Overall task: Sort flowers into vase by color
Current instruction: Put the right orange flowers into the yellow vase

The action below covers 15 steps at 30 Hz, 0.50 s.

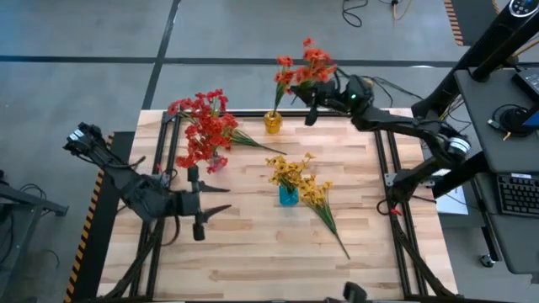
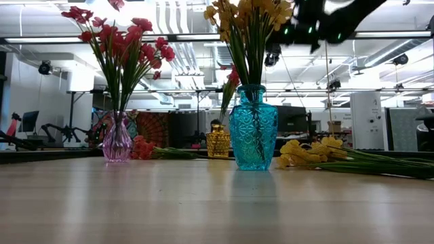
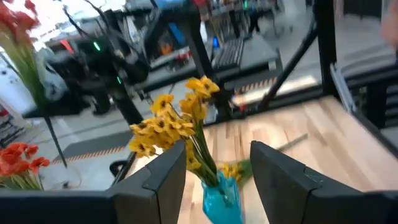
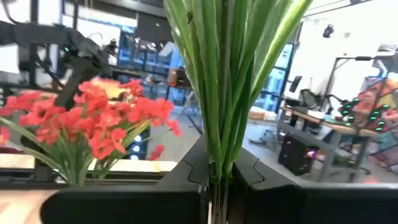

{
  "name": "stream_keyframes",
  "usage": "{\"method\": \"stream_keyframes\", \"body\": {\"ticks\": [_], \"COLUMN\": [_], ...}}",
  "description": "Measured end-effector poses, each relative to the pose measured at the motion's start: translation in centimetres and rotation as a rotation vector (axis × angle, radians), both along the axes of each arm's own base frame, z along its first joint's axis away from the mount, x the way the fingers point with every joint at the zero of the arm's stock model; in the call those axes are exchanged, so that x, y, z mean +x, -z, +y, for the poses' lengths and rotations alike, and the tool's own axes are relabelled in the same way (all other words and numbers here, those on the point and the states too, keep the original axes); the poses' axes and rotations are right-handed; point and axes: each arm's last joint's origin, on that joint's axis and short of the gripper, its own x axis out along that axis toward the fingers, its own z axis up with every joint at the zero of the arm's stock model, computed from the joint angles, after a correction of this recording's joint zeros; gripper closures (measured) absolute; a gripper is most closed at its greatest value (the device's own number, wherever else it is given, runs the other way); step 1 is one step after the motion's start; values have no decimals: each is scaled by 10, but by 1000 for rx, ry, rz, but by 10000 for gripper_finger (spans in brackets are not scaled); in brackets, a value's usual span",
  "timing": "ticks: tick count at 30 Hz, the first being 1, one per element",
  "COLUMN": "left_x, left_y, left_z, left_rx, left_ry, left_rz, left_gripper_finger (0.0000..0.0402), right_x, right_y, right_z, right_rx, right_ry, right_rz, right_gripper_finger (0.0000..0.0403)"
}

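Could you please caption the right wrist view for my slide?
Right hand shut on green flower stems, red flowers beyond.

Under me, the pale wooden table (image 1: 253, 244), planks running side to side, with a black metal frame (image 1: 390, 168) along its edges. Grey floor (image 1: 84, 34) all round, and a strip of yellow-and-black hazard tape (image 1: 91, 210) just off the table's left side. Over to the right I see a dark desk (image 1: 493, 126) carrying a keyboard (image 1: 515, 194). A loose cable (image 1: 354, 10) curls on the far floor. Looking level across, ceiling light strips (image 2: 380, 34) glow above a white cabinet (image 2: 369, 122).
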Motion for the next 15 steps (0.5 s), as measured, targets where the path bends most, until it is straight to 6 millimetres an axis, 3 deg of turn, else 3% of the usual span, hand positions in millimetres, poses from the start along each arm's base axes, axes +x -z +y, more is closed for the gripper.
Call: {"method": "stream_keyframes", "body": {"ticks": [5,8,15], "left_x": [-17,-25,-36], "left_y": [19,19,21], "left_z": [14,20,29], "left_rx": [-27,-28,-46], "left_ry": [7,6,0], "left_rz": [-129,-209,-244], "left_gripper_finger": [240,240,240], "right_x": [13,22,36], "right_y": [25,38,45], "right_z": [-10,-19,-30], "right_rx": [36,88,109], "right_ry": [-9,8,27], "right_rz": [-37,-13,-7], "right_gripper_finger": [390,390,390]}}
